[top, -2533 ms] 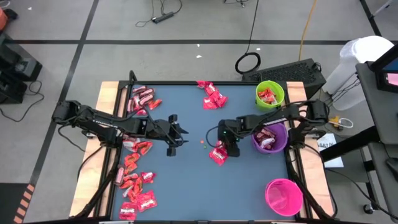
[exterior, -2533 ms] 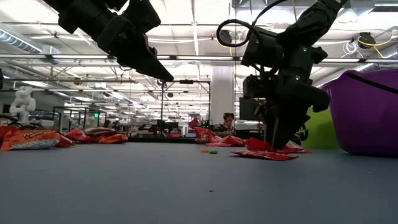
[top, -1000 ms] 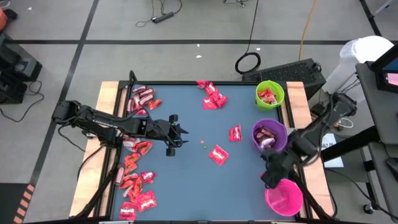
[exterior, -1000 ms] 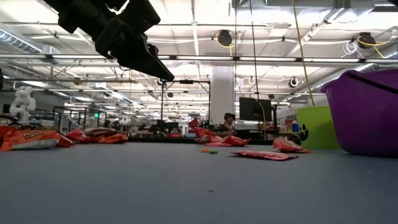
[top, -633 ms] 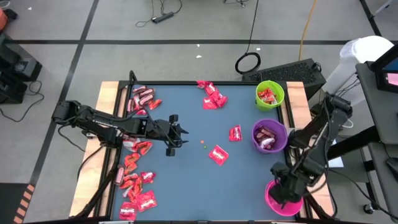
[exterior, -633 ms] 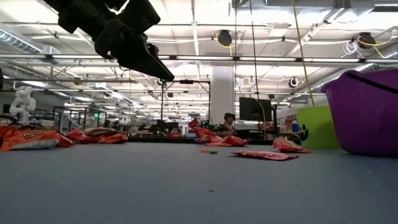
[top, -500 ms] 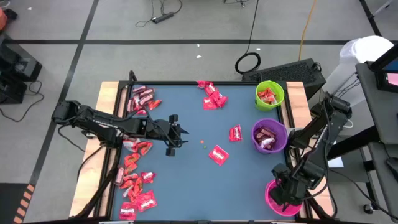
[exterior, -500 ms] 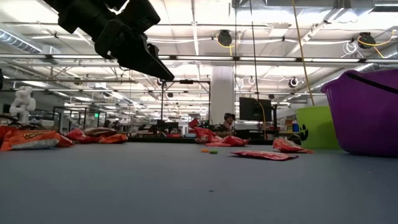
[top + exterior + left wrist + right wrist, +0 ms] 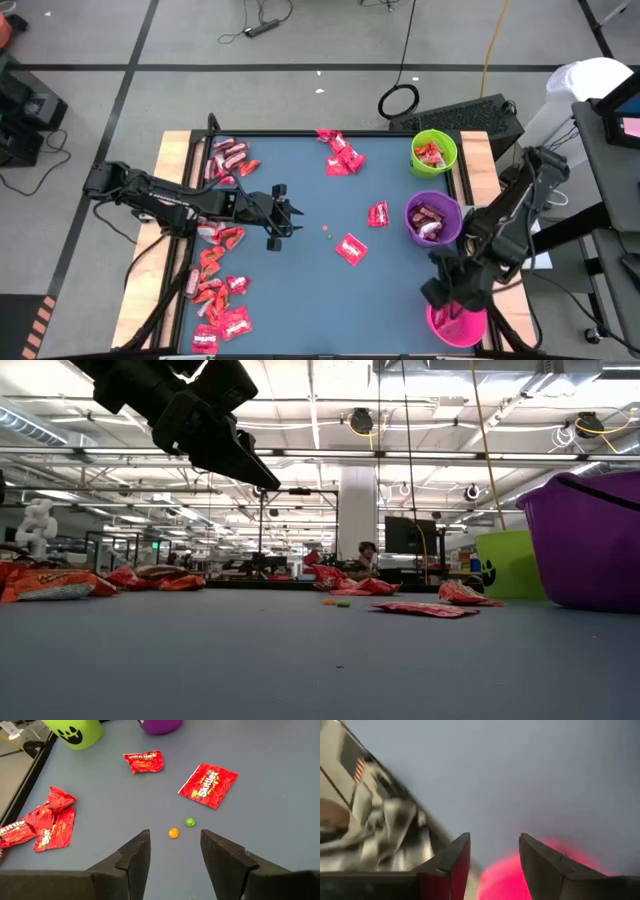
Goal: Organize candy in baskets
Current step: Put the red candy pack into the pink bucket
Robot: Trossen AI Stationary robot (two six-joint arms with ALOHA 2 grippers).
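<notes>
Over the pink basket [image 9: 458,322], at about 4 o'clock on the worktop [image 9: 300,290], the right gripper [image 9: 491,851] hangs with fingers parted, nothing between them. Left gripper [image 9: 172,851] at 9 o'clock, part open, empty. Candy [image 9: 221,301] heaped along the 8 o'clock edge; two packets near centre [image 9: 351,248]. Purple basket [image 9: 433,220] and green basket [image 9: 434,151] at 2–3 o'clock hold candy.

Red white-lettered candy [image 9: 208,784]; lime [image 9: 434,151], purple [image 9: 433,221], pink [image 9: 457,322] baskets; blue-grey table [image 9: 300,290].
</notes>
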